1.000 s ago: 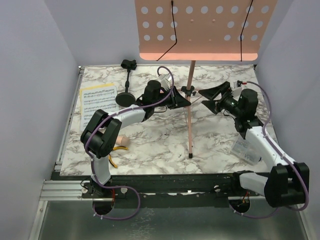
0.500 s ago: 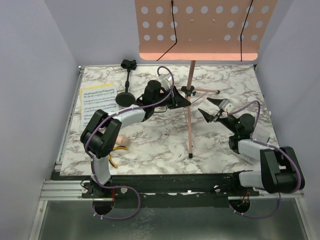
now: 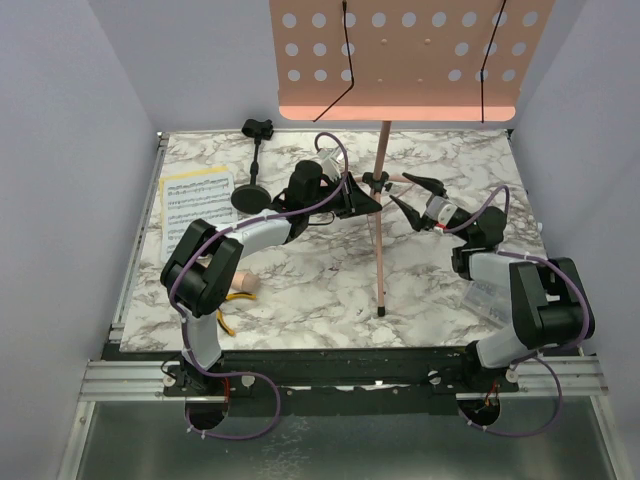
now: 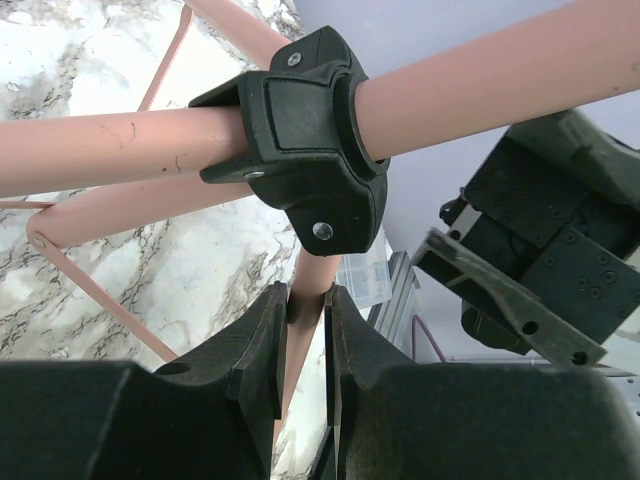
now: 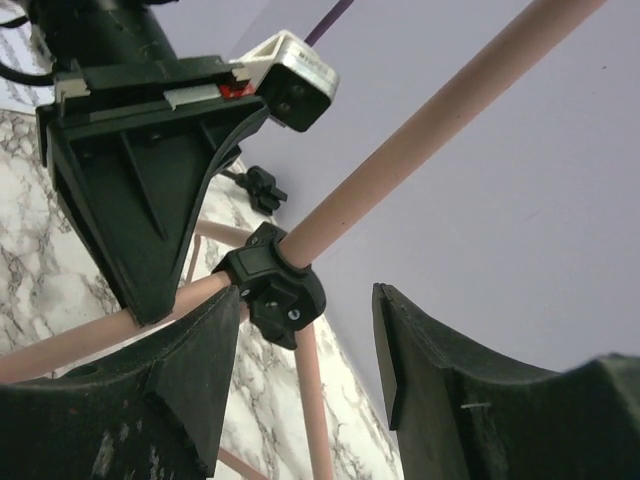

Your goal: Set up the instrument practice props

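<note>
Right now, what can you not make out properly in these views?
- Beige toy microphone: top view, left arm covers most of it.
- Clear plastic box: top view, right arm overlaps it.
- Pink perforated music-stand desk: top view, upper edge cuts it off.
- Left gripper: left wrist view, grip on thin pink leg unclear.

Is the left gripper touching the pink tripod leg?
Touching. The left wrist view shows the left gripper, jaws pinching the pink tripod leg below the black collar.

The left arm (image 3: 215,265) and right arm (image 3: 530,300) have pale grey-white shells between chunky black joints, each trailed by a purple cable (image 3: 272,400). The left hand (image 4: 305,300) and right hand (image 5: 308,310) are matt black with broad wedge-shaped fingers. Small screws (image 4: 573,357) dot the right one's housing.
</note>
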`<state>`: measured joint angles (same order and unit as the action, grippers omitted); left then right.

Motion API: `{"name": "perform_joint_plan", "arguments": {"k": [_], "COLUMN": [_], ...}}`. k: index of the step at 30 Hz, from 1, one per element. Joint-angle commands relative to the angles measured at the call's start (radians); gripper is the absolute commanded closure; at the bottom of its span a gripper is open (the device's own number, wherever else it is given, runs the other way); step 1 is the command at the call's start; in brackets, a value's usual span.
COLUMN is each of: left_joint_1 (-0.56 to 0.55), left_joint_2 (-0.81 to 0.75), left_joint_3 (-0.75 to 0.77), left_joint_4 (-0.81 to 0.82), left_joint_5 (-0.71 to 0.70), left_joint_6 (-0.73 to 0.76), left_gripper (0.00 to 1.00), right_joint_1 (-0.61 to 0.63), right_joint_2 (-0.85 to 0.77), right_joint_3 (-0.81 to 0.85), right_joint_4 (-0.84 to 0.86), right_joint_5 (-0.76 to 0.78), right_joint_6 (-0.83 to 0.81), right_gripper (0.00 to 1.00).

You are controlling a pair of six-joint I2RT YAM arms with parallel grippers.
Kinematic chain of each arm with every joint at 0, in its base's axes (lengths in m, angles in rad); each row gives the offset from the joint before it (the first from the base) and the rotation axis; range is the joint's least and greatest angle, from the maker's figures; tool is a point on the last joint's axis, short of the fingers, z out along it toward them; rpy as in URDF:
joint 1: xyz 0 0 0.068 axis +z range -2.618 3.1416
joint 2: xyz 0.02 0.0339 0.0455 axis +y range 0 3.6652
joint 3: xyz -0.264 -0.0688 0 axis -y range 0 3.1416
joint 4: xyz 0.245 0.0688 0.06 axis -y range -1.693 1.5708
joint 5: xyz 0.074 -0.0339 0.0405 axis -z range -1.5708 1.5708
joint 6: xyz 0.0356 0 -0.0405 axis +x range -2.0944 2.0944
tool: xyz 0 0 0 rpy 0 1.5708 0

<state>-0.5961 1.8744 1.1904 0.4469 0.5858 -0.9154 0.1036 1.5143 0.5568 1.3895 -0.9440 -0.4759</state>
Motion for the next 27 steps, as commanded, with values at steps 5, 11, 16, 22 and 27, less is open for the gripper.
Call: {"name": "perform_joint_plan", "arguments": {"k": [5,11,16,22,27], "left_joint_1": [-0.007,-0.005,-0.005,-0.005,-0.005], "left_joint_2": [0.065,0.068,0.076,0.078,0.080], "left_joint_3": [-0.058,-0.057,-0.057,-0.058,-0.058], "left_joint_4": [-0.242,-0.242,-0.240,-0.233,-0.233], "left_joint_5": [-0.057,-0.060,-0.056,-0.052,-0.052], "left_joint_6": [0.036,0.038,0.035,0.028,0.029], "left_gripper": [0.78,0.78,0.78,0.78,0.78], "right_joint_1": [-0.001,0.016,0.027,0.030,0.033], "right_joint_2": [0.079,0.133,0.175,0.191,0.200], "right_joint_3": [0.017,0.031,0.049,0.072,0.080], "right_joint_4": [-0.019,-0.005,0.016,0.015,0.014], "right_joint_5": [-0.061,-0.043,0.003,0.014,0.023], "right_joint_6": [-0.101,-0.105,-0.103,-0.094,-0.082], "right_gripper": [0.40,0.44,0.49,0.54,0.57]}}
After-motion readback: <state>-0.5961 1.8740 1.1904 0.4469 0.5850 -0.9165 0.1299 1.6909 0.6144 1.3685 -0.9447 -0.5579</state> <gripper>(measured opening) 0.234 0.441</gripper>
